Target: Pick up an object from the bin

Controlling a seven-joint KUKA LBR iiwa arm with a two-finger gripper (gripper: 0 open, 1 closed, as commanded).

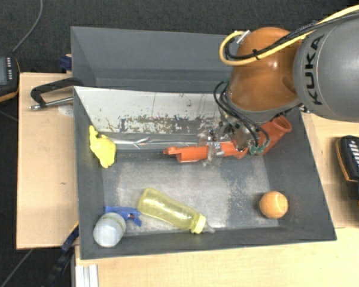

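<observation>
- The claw (219,146) is down right at the long flat orange plastic piece (185,153), which lies along the foot of the back wall of the grey metal bin (167,52). I'd call this the grasp step, low and on the thing.
- I honestly can't tell how far open the claw is or whether it has the orange piece. The wrist cables crowd that spot.
- If it does have a grip, the next move is a straight lift. The claw sits toward one end of the piece, so I'd guess the long free end droops or swivels.
- The orange piece looks like hard, smooth plastic, thin and angular, so it could be a bit slippery.
- Level with it, far off at the left wall: a lumpy, soft-looking yellow blob (103,148).
- Toward the front from it: a clear yellowish plastic bottle (167,211) lying on its side, with a white-and-blue rounded thing (109,231) just beyond the bottle's end.
- Front right of it: a small matte orange ball (273,204), well apart and likely to roll.
</observation>
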